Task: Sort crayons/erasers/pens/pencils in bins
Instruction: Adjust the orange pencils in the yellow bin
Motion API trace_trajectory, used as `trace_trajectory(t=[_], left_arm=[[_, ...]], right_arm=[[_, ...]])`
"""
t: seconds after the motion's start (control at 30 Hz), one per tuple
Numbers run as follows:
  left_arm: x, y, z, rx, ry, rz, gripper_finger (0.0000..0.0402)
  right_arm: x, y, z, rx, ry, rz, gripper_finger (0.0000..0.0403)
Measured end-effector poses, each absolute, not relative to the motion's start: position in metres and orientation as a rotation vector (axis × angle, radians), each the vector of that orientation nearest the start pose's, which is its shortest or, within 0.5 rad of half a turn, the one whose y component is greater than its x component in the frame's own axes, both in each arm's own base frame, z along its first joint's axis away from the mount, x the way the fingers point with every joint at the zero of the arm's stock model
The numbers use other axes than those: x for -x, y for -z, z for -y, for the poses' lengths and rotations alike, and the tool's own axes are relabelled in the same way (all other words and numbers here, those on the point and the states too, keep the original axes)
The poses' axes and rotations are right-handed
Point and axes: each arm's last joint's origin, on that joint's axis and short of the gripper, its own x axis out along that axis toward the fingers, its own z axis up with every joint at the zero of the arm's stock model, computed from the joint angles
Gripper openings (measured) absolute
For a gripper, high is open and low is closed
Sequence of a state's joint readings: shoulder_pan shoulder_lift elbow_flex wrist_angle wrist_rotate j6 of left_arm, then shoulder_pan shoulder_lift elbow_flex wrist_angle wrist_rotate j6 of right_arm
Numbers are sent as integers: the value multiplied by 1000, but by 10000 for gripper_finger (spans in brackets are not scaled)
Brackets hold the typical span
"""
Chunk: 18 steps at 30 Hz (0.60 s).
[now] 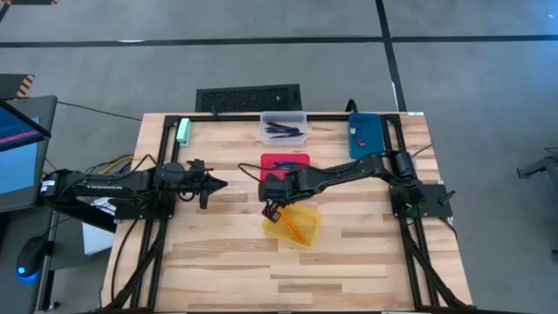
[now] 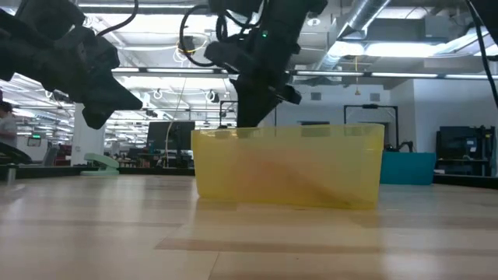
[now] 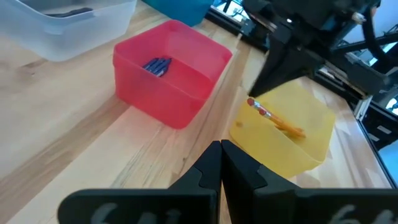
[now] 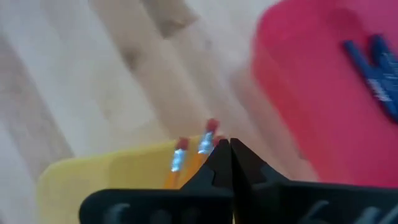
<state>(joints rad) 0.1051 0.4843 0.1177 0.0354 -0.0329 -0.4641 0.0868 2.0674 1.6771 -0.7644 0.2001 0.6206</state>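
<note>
A wooden table (image 1: 227, 253) in an open workshop, with 4 bins and the sorting almost finished.

From above, the clear bin (image 1: 283, 128) holds dark pens (image 1: 282, 131), the red bin (image 1: 285, 163) sits below it, the blue bin (image 1: 365, 135) holds small erasers (image 1: 357, 133), and the yellow bin (image 1: 294, 223) holds the pencils (image 1: 291, 227); only a pale green block (image 1: 184, 132) lies loose.
In the low view, the right gripper (image 2: 261, 117) hangs over the yellow bin's rim.
The left wrist view shows the left gripper (image 3: 221, 155) clenched and empty, and blue crayons (image 3: 157, 65) in the red bin.
The right wrist view shows 3 pencils just beside the right gripper's closed, empty fingers.
I judge that little is left to sort.
</note>
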Motion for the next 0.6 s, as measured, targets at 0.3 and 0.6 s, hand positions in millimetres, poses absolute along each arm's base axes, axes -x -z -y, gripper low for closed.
trace_trajectory(t=[0.3, 0.6], left_arm=[[-127, -163, -14, 470, -212, -294, 0], [-127, -163, -14, 459, -212, -296, 0]], right_arm=[[-445, -217, -37, -395, 175, -995, 2], [-425, -236, -25, -395, 354, -1043, 2]])
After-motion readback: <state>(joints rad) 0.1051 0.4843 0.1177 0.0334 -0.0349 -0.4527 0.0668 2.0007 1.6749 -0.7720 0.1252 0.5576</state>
